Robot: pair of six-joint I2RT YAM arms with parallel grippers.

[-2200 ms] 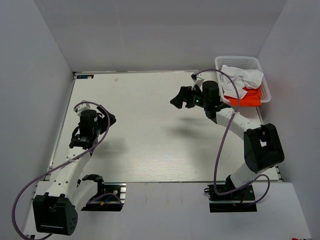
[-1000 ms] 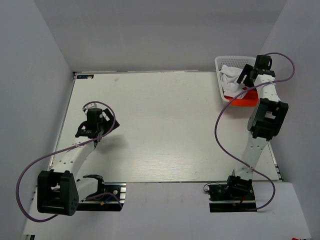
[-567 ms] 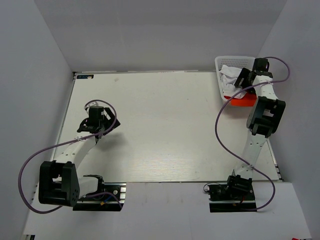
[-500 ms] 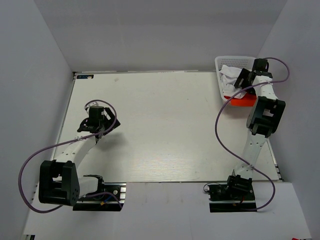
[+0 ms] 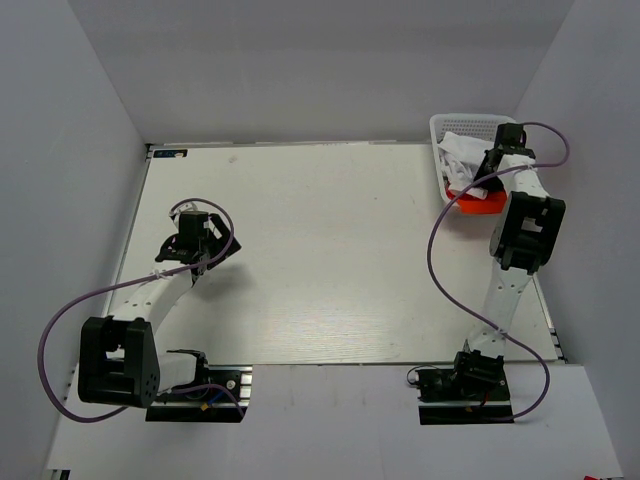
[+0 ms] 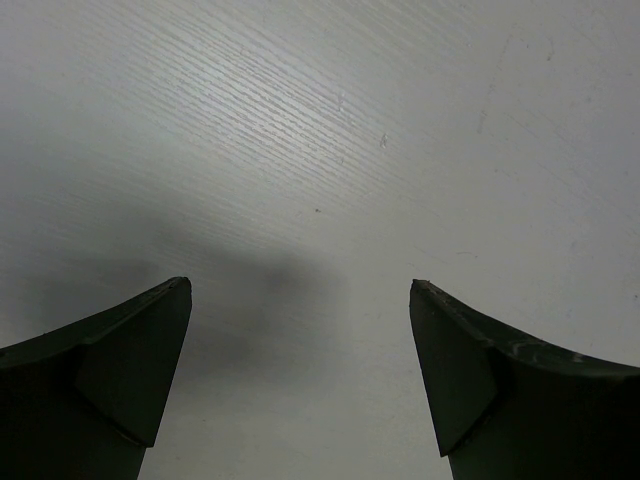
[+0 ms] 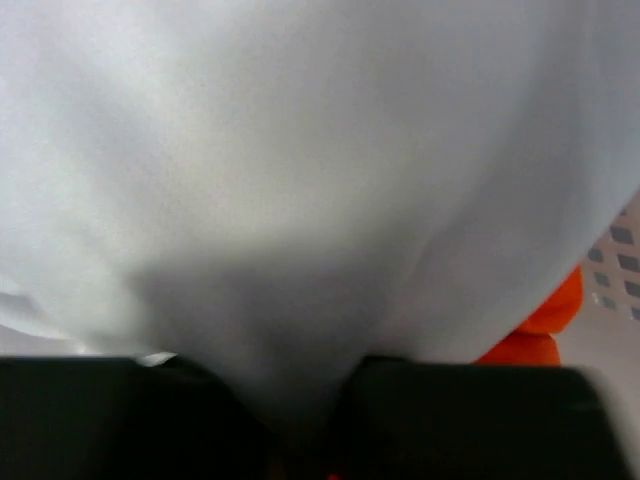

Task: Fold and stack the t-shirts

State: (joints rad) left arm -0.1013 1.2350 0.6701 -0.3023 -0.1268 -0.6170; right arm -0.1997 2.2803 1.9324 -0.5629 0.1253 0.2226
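The white t-shirt [image 5: 455,155] lies crumpled in the white mesh basket [image 5: 470,122] at the table's far right corner, on top of the orange t-shirt [image 5: 478,203]. My right gripper [image 5: 487,165] reaches down into the basket. In the right wrist view white t-shirt cloth [image 7: 300,150] fills the frame and bunches down between the dark fingers of the right gripper [image 7: 300,400], which is shut on it. A bit of orange t-shirt [image 7: 545,325] shows at the right. My left gripper [image 6: 300,285] hangs open over bare table at the left [image 5: 195,255], holding nothing.
The basket's mesh wall [image 7: 620,260] shows at the right edge of the right wrist view. The white table [image 5: 320,250] is walled in by grey panels on three sides. Both arm bases sit at the near edge.
The right arm swung from over the table into the basket, and its jaws closed on the white t-shirt. The left arm has shifted only slightly, still open.
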